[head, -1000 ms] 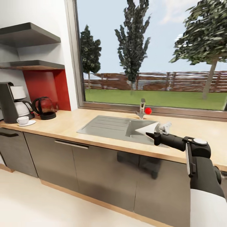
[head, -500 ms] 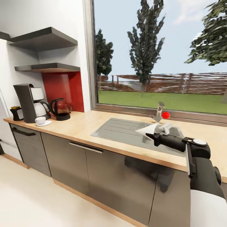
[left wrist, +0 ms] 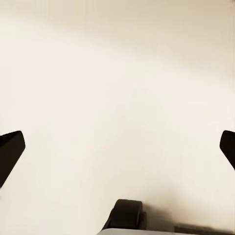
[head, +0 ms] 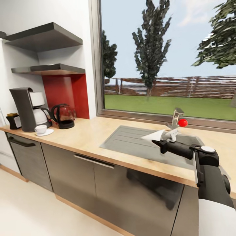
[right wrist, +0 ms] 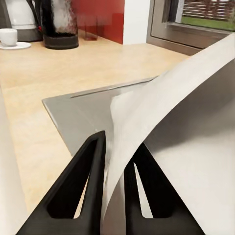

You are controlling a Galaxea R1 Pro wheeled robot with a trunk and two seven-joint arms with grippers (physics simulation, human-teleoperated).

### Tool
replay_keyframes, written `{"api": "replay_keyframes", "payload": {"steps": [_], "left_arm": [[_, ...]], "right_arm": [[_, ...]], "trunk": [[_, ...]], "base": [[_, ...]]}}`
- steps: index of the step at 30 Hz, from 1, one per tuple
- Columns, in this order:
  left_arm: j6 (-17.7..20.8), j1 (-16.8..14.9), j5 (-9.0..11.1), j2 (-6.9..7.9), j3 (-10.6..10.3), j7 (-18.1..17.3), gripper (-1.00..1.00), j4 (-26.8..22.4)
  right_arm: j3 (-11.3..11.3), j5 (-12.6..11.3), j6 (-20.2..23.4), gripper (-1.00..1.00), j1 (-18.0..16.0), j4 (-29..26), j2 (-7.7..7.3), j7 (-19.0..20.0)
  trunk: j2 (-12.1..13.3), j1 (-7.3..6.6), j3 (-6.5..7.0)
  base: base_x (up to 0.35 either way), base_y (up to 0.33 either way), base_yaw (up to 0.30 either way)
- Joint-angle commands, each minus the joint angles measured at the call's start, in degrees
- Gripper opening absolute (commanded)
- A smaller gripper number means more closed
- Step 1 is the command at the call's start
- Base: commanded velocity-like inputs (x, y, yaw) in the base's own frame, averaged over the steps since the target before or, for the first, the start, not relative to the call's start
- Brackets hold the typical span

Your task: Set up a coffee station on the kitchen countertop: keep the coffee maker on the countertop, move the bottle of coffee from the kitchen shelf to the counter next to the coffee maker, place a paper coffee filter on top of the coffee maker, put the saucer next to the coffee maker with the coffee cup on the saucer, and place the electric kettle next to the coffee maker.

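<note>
Right tool (right wrist: pixel 113 161) pinched on the white paper filter (head: pixel 154 135), held above the sink (head: pixel 131 141). Left tool (left wrist: pixel 117 147) spread wide over pale floor. Coffee maker (head: pixel 24 108), kettle (head: pixel 64 116), cup (head: pixel 40 129) far down the bench (head: pixel 88 134).

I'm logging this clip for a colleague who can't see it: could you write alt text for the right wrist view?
The right gripper has its two black fingers shut on the white paper coffee filter, held above the steel sink set in the wooden kitchen countertop. Farther along stand the electric kettle and the coffee cup on its saucer.
</note>
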Motion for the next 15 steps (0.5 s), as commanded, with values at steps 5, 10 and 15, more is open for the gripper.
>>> {"api": "replay_keyframes", "payload": {"steps": [5, 10, 15], "left_arm": [[-0.3, -0.1, 0.5, -0.06, -0.4, 0.0, 1.0, 0.2], [-0.3, -0.1, 0.5, -0.06, -0.4, 0.0, 1.0, 0.2], [-0.3, 0.0, 0.4, -0.06, -0.4, 0.0, 1.0, 0.2]], "right_arm": [[-0.1, 0.3, 0.6, -1.0, -0.1, -0.1, 0.02, 0.4], [-0.1, 0.3, 0.6, -1.0, -0.1, -0.1, 0.02, 0.4], [0.0, 0.3, 0.6, -1.0, -0.1, -0.1, 0.02, 0.5]], "trunk": [[0.0, 0.02, 0.09], [0.0, 0.02, 0.25], [0.0, 0.02, 0.4]], "base": [[0.139, 0.239, -0.157], [0.013, 0.26, -0.159], [0.0, 0.262, -0.134]]}}
